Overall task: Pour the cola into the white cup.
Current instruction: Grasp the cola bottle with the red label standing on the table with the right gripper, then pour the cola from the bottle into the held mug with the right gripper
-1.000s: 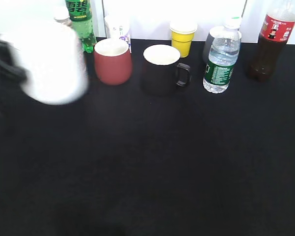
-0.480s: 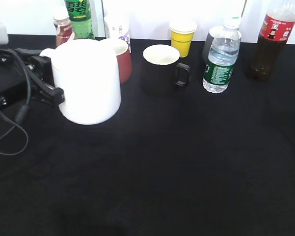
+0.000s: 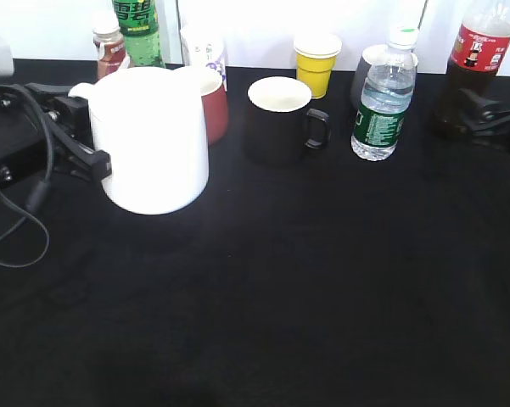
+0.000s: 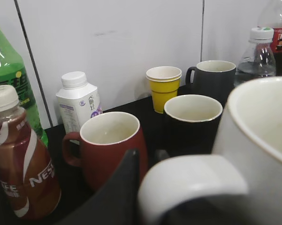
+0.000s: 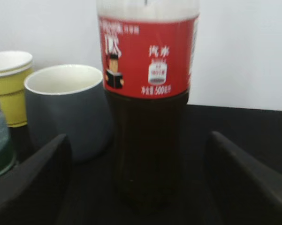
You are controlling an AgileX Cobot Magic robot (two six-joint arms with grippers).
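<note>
**Near, left side.** Hold the white cup [image 3: 153,140] upright at the left front of the bench [image 3: 280,288], mouth up. Note the left end effector [image 3: 92,157] clamped on the loop handle [image 4: 190,185], with one dark finger [image 4: 117,192] visible against that handle in the left wrist view. Cannot tell whether the base rests on the bench or hangs just above it. Hold the grip firm and level. Avoid swinging the cup back into the red mug [image 3: 214,102] directly behind it.

**Middle row.** Treat the black mug [image 3: 280,119] and the water bottle [image 3: 380,106] as obstacles standing between cup and cola. Plan any transfer in front of this row, not over it.

**Far, right side.** Locate the cola [image 3: 471,72] standing upright at the far right corner, near the wall. Note the right end effector [image 5: 137,137] spread wide, one finger [image 5: 35,176] on each side of the bottle's lower body, neither touching it.

1. Advance until the bottle sits deep between the fingers.
2. Centre before closing; the grey mug [image 5: 68,110] stands just beside the bottle on the left.
3. Close on the lower body, below the red label [image 5: 148,56], where the liquid's weight probably sits.
4. Squeeze moderately; expect the thin plastic to flex.
5. Confirm the cap's state first; not visible here.
6. Lift straight up before moving toward the cup.
</note>
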